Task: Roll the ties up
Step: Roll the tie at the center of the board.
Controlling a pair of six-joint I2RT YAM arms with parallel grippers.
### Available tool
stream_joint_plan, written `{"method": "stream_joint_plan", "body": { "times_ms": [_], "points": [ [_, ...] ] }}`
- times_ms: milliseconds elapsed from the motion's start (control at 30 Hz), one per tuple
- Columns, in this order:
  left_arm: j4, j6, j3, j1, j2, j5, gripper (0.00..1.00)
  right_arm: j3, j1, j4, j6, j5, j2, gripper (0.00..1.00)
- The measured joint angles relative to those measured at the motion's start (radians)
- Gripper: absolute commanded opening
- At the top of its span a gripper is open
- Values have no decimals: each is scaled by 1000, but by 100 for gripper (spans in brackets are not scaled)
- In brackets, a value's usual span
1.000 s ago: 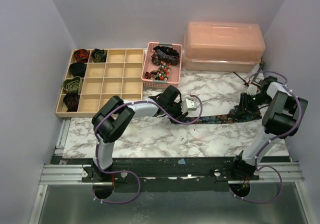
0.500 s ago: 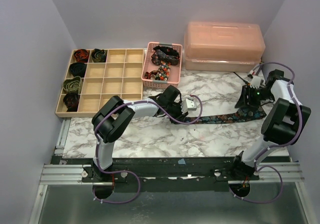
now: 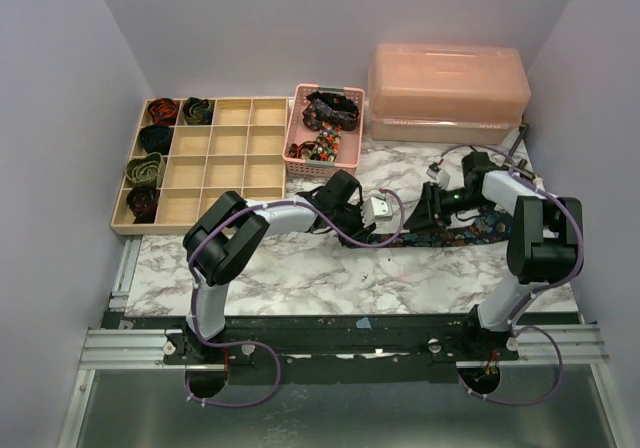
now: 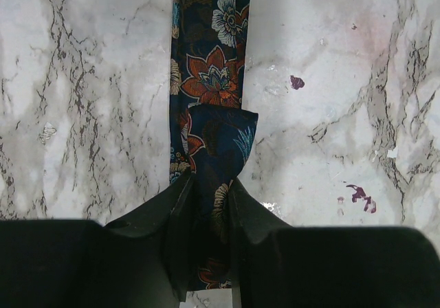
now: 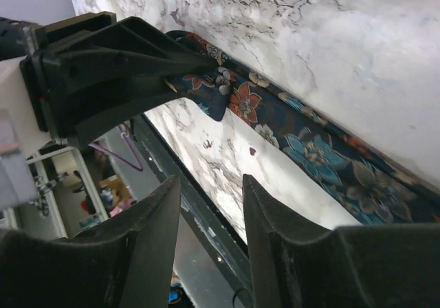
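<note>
The floral tie [image 3: 470,230] lies flat on the marble worktop [image 3: 300,278]. It runs from about the middle of the worktop toward the right edge, roughly parallel to the near edge.

It is a light, limp strip of woven fabric that will sag, twist and slide on the smooth stone, and it has no stiffness to hold a coil on its own. The best place to take hold is the narrow end, pinched across its full width so that the first turn stays square. The free length needs light tension from the other side, or the spiral will probably wander.

The left gripper [image 4: 210,184] is clamped on that narrow end, where the tip is folded back over the strip as a first lap. The left arm reaches low and forward from its base, with the wrist near the tabletop.

The right gripper [image 5: 208,184] stands parted with nothing between its fingers. The right arm is bent inward from the right edge, so the gripper points along the tie toward the left one. It seems to hover just above the fabric, though contact is hard to judge.

Coiled ties [image 3: 160,138] sit in the divided tray [image 3: 235,148] at the far left corner.
</note>
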Motion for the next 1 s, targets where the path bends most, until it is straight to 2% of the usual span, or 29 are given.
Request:
{"method": "stream_joint_plan", "body": {
  "times_ms": [367,833,900,1000],
  "points": [
    [-15,-1,8,1,0,0,24,-2,158,136,134,-16,172,41],
    [-17,-1,8,1,0,0,24,33,238,215,195,-16,240,39],
    [-17,-1,8,1,0,0,24,43,245,217,196,-16,252,36],
    [-17,-1,9,1,0,0,26,50,261,217,195,-16,261,22]
  ]
}}
